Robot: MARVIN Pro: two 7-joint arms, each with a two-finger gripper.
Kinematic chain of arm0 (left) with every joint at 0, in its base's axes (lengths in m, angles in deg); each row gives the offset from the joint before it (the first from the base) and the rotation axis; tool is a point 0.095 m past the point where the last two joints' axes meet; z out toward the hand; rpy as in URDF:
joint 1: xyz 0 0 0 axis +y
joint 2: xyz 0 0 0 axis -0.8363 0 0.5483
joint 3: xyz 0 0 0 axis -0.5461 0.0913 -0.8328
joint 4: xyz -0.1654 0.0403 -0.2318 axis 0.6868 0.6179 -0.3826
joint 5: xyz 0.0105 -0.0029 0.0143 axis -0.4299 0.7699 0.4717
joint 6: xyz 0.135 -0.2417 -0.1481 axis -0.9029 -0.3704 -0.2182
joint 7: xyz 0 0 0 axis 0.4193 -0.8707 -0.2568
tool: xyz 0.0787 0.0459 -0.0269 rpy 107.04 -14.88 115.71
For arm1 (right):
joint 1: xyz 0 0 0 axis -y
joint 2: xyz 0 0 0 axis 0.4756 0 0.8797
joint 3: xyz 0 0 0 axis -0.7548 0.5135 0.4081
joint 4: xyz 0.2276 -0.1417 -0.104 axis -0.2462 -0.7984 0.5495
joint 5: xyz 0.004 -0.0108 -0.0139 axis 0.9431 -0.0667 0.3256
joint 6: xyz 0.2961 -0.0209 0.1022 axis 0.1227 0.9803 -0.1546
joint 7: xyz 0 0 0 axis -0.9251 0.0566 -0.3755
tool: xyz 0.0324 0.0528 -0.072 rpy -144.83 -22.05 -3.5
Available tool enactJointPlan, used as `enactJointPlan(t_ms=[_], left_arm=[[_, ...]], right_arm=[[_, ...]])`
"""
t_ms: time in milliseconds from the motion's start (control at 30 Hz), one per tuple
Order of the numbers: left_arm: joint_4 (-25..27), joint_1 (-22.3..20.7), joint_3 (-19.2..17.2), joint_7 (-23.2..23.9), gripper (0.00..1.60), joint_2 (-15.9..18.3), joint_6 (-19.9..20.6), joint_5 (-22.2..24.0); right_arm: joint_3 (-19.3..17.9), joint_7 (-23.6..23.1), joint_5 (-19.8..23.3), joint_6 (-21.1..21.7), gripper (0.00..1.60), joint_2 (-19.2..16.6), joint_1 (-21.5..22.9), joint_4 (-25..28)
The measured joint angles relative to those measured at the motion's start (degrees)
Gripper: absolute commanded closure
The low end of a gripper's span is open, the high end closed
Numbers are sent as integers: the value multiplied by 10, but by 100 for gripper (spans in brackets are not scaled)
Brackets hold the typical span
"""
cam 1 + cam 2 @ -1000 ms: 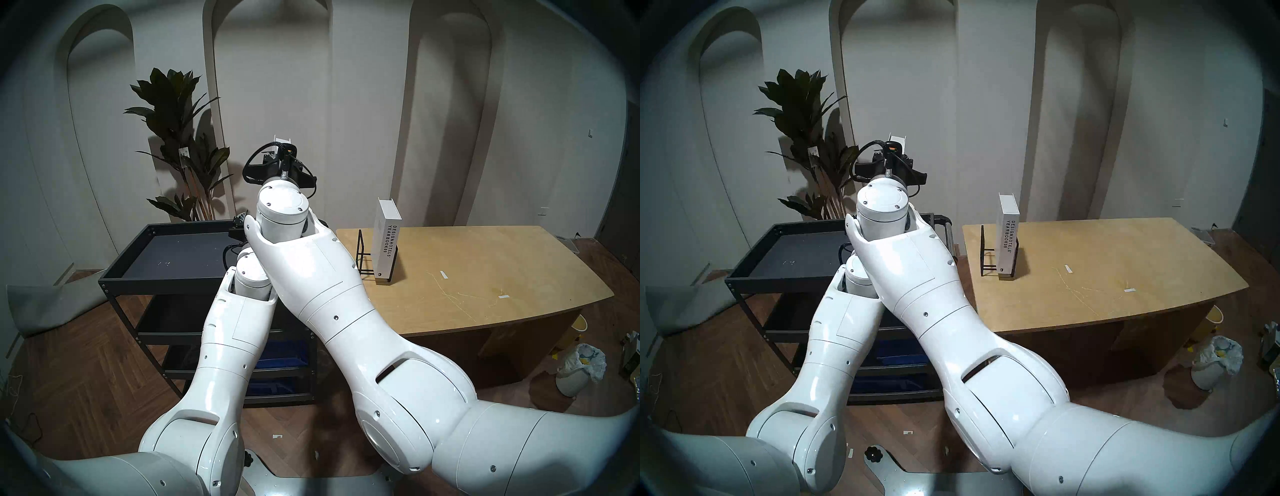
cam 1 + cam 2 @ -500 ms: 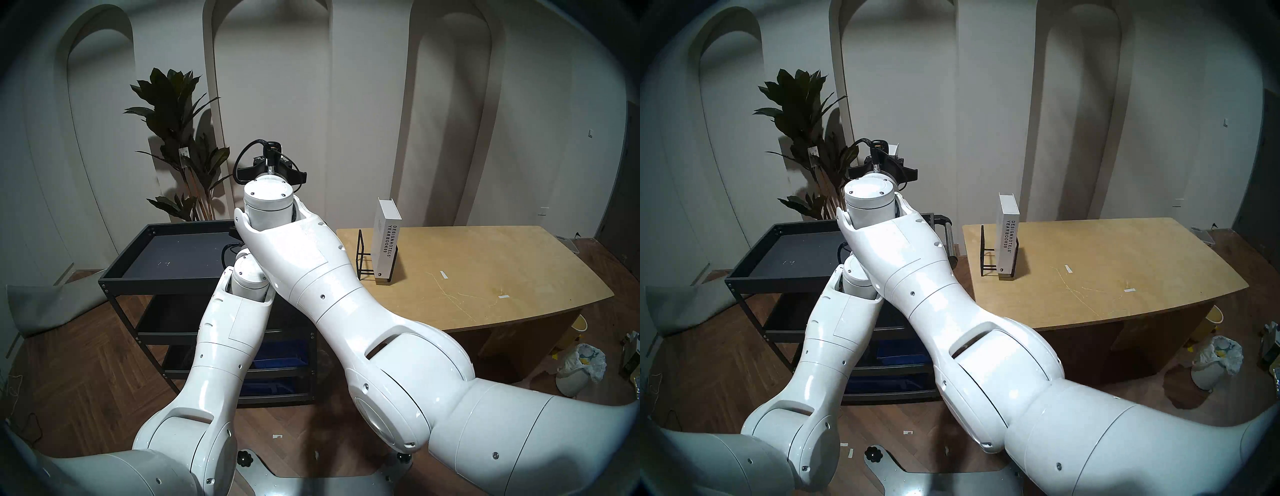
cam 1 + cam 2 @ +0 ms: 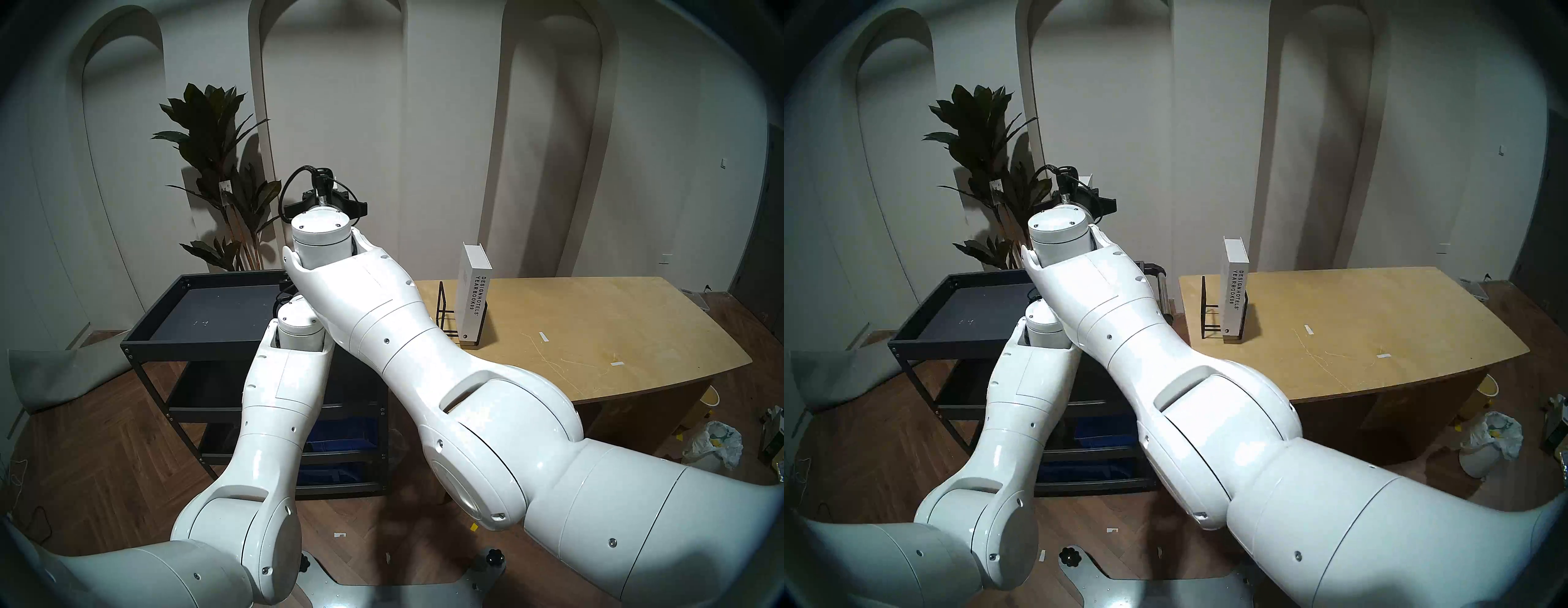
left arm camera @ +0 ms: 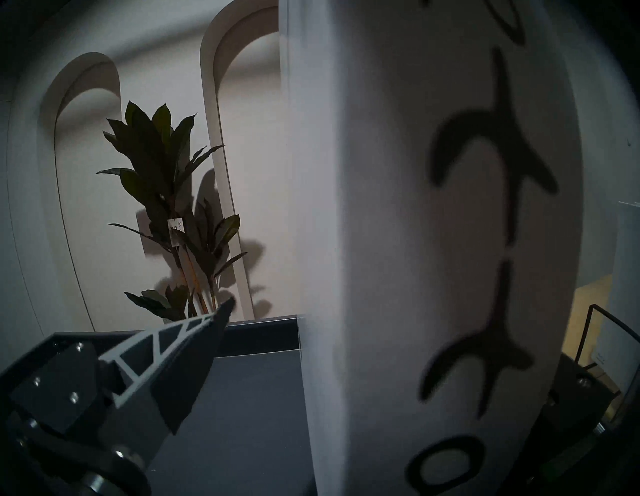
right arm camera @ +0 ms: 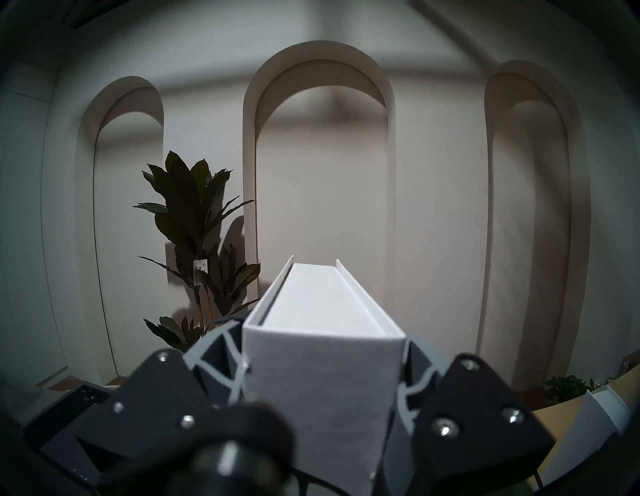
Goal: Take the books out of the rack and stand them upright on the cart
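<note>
My right gripper (image 5: 322,350) is shut on the taller white book (image 5: 318,363) near its top and holds it upright above the dark grey cart (image 3: 186,346). In the head right view only the top of the taller book (image 3: 1084,181) shows behind my right wrist. In the left wrist view its spine (image 4: 450,242) with black handwritten letters fills the right half. My left gripper (image 4: 381,346) stands open around the book, one finger (image 4: 180,360) apart from its cover, the other hidden. The shorter book (image 3: 471,297) stands in the black wire rack (image 3: 445,314). Whether the held book touches the tray is hidden.
The rack stands on a light wooden table (image 3: 594,331) right of the cart. A tall plant (image 3: 220,170) stands behind the cart. The cart's silver handle bar (image 3: 1163,293) faces the table. Blue bins (image 3: 339,446) sit on lower shelves. A bin with a bag (image 3: 712,450) is on the floor.
My right arm has swung left and slightly up with the taller book, carrying it further over the cart. My left arm has shifted a little left with it.
</note>
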Motion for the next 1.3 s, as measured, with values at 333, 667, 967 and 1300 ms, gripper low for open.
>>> enactJointPlan(t_ms=[333,667,967,1300], left_arm=[[-39,-6,55,-29,0,36,-17,-96],[-52,-7,65,-40,0,52,-25,-117],[-29,-7,22,28,0,51,2,-46],[-2,-7,-25,76,0,47,58,20]], right_arm=[[3,3,-6,-60,160,-1,0,-8],[-10,-1,3,-108,160,-1,-10,-12],[-8,-25,4,-108,160,-7,-8,-9],[-20,-38,13,-114,160,-13,-8,0]])
